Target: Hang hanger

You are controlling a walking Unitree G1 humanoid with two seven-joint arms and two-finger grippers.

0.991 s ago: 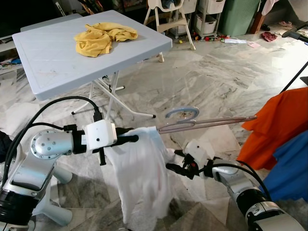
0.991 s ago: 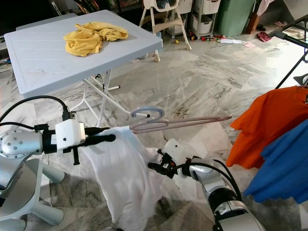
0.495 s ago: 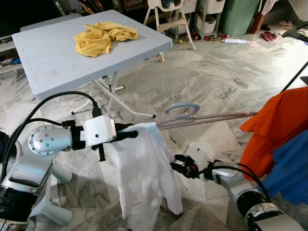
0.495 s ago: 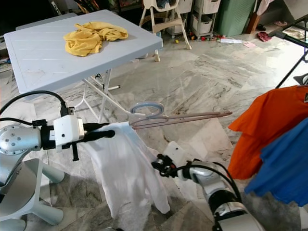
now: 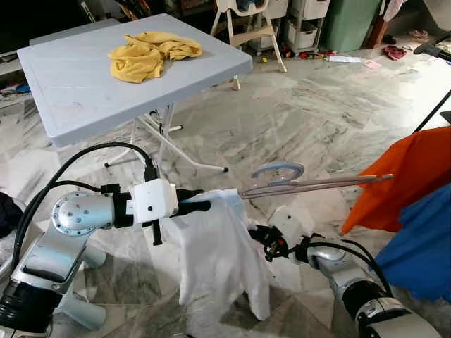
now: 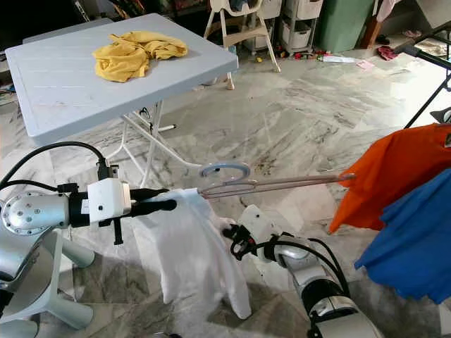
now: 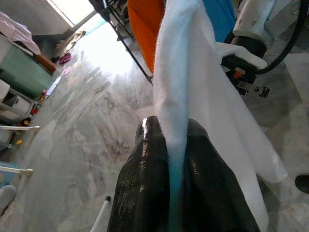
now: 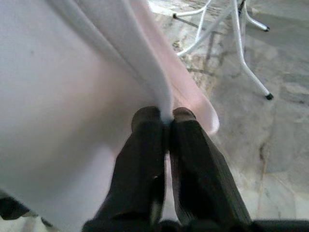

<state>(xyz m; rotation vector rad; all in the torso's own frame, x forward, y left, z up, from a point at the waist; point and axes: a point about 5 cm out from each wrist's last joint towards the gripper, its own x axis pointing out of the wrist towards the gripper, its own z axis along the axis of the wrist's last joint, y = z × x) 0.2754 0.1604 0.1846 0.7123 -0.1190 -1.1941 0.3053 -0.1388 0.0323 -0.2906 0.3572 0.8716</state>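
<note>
With our left gripper (image 5: 204, 205) pinched on the white garment (image 5: 218, 260) and right gripper (image 8: 164, 116) clamped on its fold, we should keep the hanger (image 5: 317, 184) level beside the orange shirt (image 5: 409, 176), probably lifting its hook clear.

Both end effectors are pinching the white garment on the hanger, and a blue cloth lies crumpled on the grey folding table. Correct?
Not quite: the cloth on the grey folding table is yellow, as the left eye view shows. Both end effectors, left and right, do pinch the white garment on the hanger.

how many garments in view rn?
4: white garment held by both grippers, yellow garment on the table, orange garment and blue garment hanging right. More may be hidden.
</note>
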